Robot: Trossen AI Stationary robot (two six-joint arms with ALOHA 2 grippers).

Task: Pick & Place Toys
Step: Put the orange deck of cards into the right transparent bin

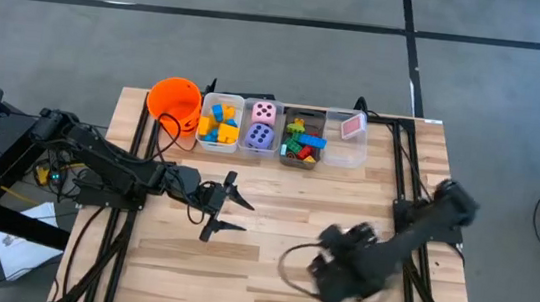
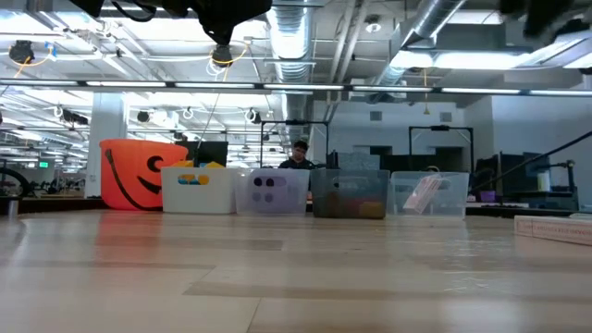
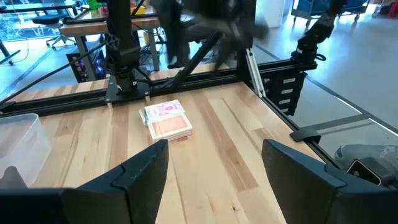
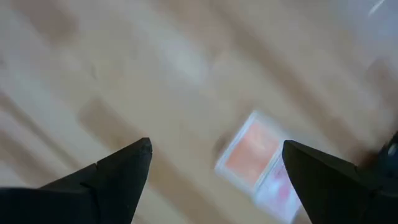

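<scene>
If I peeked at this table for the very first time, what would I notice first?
Probably the orange bucket at the far left end of a row of bins filled with bright building blocks and two dotted dice. Next, the two dark arms over the bare wood: the left gripper open near the middle, and the right gripper open above a pink-white card pack.

Grey floor (image 1: 261, 50), exposed ceiling ducts (image 2: 296, 28)
</scene>
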